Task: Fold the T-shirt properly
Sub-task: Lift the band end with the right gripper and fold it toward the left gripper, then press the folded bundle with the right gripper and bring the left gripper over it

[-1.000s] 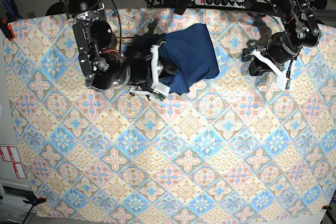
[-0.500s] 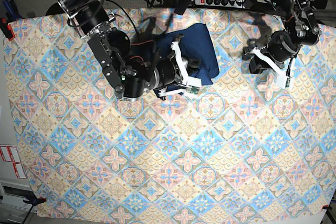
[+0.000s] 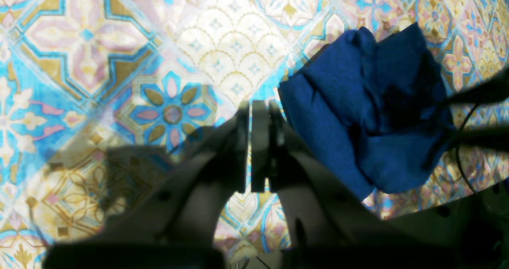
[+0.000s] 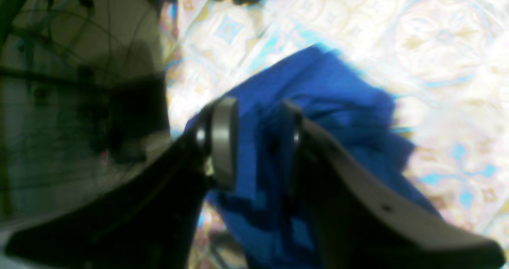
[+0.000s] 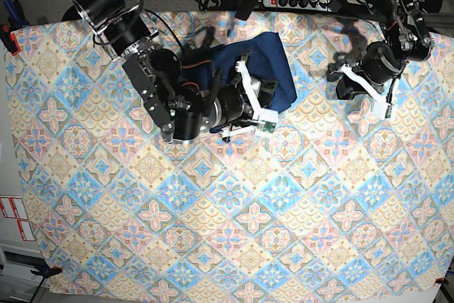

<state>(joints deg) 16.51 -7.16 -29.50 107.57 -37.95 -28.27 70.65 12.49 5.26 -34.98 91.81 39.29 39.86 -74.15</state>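
The dark navy T-shirt [image 5: 275,58] lies bunched in a rough folded heap at the back middle of the patterned tablecloth [image 5: 227,211]. My right gripper [image 5: 259,97] hangs over the heap's front edge. In the right wrist view the right gripper [image 4: 256,136] has its fingers parted, and the blue T-shirt [image 4: 342,114] shows in the gap and beneath them. My left gripper [image 5: 336,79] is shut and empty, off to the right of the shirt. The left wrist view shows the left gripper [image 3: 254,106] closed over bare cloth, with the T-shirt [image 3: 358,114] lumpy beside it.
A power strip [image 5: 298,1] and tangled cables sit behind the table's back edge. A red clamp [image 5: 7,33] grips the cloth at the far left. The right arm's bulky wrist [image 5: 184,115] rests left of the shirt.
My right gripper has swung rightward across the shirt, bringing fabric over onto the heap, and its fingers have parted. The left arm has hardly moved.
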